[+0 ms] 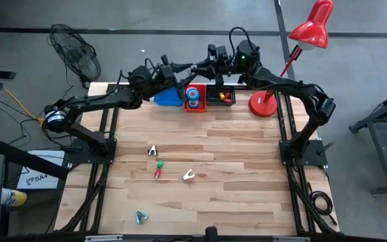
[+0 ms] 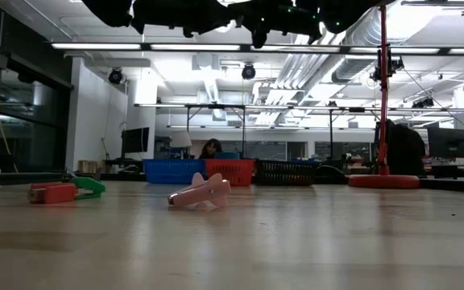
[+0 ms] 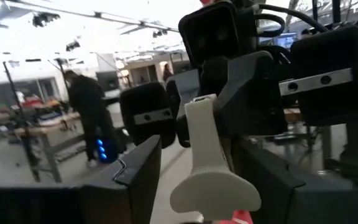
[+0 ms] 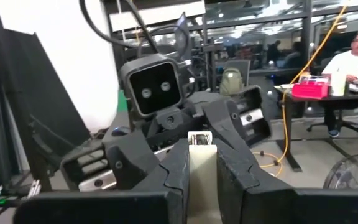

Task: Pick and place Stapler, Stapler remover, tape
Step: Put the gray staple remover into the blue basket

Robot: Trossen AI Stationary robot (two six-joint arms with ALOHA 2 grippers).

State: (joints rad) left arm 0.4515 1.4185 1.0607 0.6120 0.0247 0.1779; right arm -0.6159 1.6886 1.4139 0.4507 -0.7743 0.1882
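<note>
1. The right pincer [image 4: 202,155] is raised over the far edge of the light wooden table [image 1: 247,175], above the row of bins. Its two dark fingers are pressed together on the narrow end of a white plastic stapler remover [image 3: 209,158].
2. The left pincer [image 3: 205,190] faces it head-on at the same height, so the two arms meet nose to nose. The flared wide end of the white remover lies between the left pincer's fingers. The left pincer is not clamped on it but standing part open.
3. The held remover hangs in the air and touches neither the table nor a bin.
4. Below the meeting point, a red plastic bin [image 1: 186,106] holds blue ring-shaped rolls of tape [image 1: 193,102].
5. A blue bin [image 1: 167,99] stands just beside the red one on its left, and a dark bin [image 1: 220,103] with small yellow and red items stands on its right.
6. Several more stapler removers lie loose in the middle of the table:
   - a grey-white one [image 1: 152,150];
   - a green one [image 1: 160,163], just beside a red one [image 1: 158,173];
   - another white one [image 1: 189,175].
7. A teal remover [image 1: 140,216] lies apart from these, near the front edge.
8. A red desk lamp [image 1: 263,104] stands at the far right of the bins, and a black fan [image 1: 74,50] sits off the far left corner.
</note>
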